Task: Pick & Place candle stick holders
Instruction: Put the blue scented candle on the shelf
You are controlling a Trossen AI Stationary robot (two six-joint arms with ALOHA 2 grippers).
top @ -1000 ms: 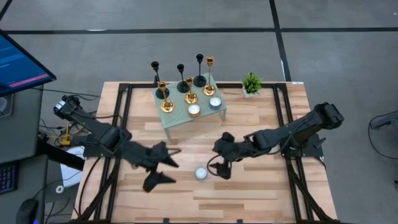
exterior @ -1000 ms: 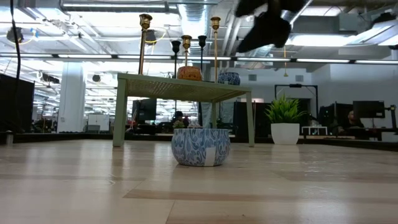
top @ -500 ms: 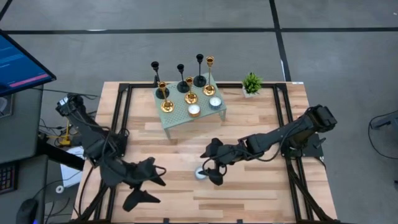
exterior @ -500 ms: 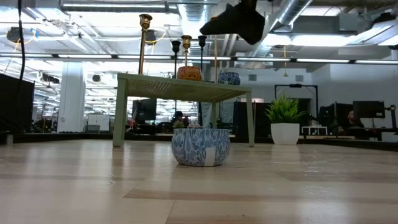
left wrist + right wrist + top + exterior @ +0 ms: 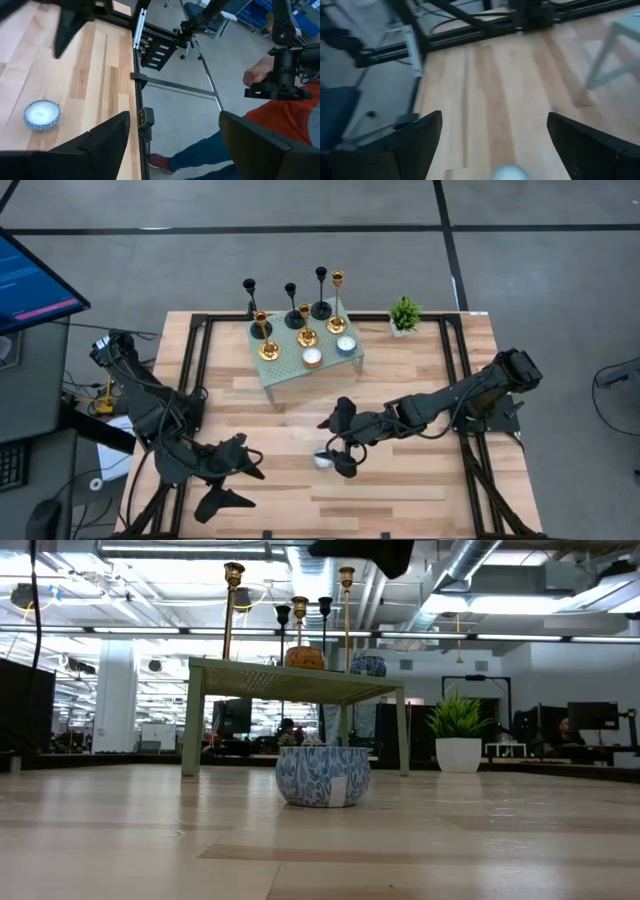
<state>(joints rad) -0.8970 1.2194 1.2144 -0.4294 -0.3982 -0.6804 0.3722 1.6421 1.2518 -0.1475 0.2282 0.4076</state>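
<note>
The candle stick holders stand on a small green table (image 5: 290, 370) at the back: three black slim ones (image 5: 290, 292), a tall gold one (image 5: 337, 280) and short gold ones (image 5: 306, 337), beside two tealights (image 5: 312, 357). They also show in the low view (image 5: 232, 600). A blue-patterned tealight (image 5: 322, 459) sits alone on the wooden table and shows in the low view (image 5: 323, 776). My right gripper (image 5: 336, 445) is open and hovers above this tealight (image 5: 507, 174). My left gripper (image 5: 243, 483) is open and empty near the front left.
A small green potted plant (image 5: 404, 314) stands at the back right. A black frame rail (image 5: 136, 75) runs along the table edges. A person in an orange top (image 5: 295, 110) stands beyond the table. Bare wood (image 5: 420, 490) lies at the front right.
My left gripper has drawn back toward the table's near left corner, staying open. My right gripper has gone toward the table's left and now hovers over the blue-patterned tealight, open. The tealight and the holders have stayed where they were.
</note>
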